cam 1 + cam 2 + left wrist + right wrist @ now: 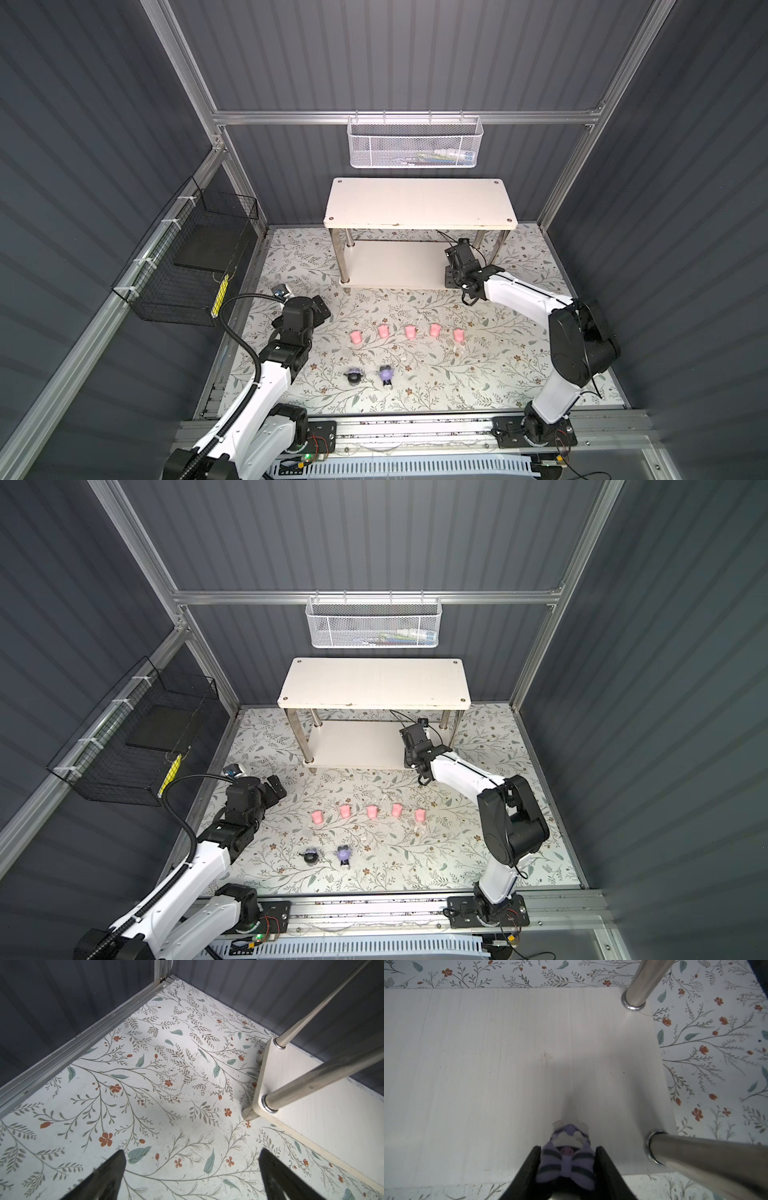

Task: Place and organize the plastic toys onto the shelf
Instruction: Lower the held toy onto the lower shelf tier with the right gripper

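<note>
Closest to the right wrist camera is a lavender figurine (pixel 564 1161) with dark stripes. It is clamped between the fingers of the right pincer (pixel 568 1150), which grips it by its sides, probably so that the base stays free to be set down. The toy hangs over the lower tier (pixel 488 1064) of the shelf (pixel 419 203), near the end bounded by two metal legs (pixel 635 997). The picture is blurred this close, so whether its base touches the board cannot be told. The arm reaches in low from the front, which seems the only way in under the top board. A spot near the end would leave the rest of the tier free for the other toys.

On the table (pixel 478 374), five pink pig figurines (pixel 410 331) stand in a row in front of the shelf, well apart from it. Two more figurines, one lavender and one mostly black, sit side by side nearer the robot's base. None of these is on the shelf yet.

The left pincer (pixel 193 1152) has its fingers spread wide with nothing between them. It hovers over bare table just beside the shelf's left end, seemingly parked clear of the right arm's work.
</note>
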Controlling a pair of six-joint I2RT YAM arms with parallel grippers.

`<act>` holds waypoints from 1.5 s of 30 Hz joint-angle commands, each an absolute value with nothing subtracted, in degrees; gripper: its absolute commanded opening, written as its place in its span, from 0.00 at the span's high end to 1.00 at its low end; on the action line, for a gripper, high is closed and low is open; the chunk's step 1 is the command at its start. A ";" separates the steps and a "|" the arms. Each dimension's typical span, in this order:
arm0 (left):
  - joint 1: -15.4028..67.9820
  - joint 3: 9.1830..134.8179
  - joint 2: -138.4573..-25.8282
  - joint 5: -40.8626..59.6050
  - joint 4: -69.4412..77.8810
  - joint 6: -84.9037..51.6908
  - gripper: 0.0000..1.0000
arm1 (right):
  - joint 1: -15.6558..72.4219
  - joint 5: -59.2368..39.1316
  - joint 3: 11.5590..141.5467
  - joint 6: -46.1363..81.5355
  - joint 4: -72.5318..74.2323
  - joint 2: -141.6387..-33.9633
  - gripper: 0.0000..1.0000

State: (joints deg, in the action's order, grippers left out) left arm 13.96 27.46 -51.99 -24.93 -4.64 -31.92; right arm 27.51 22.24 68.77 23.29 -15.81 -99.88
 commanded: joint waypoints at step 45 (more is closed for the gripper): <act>14.19 26.06 -54.19 -25.67 -2.54 -30.94 0.00 | 25.22 19.44 72.77 23.82 -15.73 -104.50 0.54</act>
State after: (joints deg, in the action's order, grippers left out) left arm 13.96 26.59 -53.89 -24.93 -3.18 -31.92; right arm 25.50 19.46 71.50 23.55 -14.85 -103.63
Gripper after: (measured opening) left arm 0.997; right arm 0.458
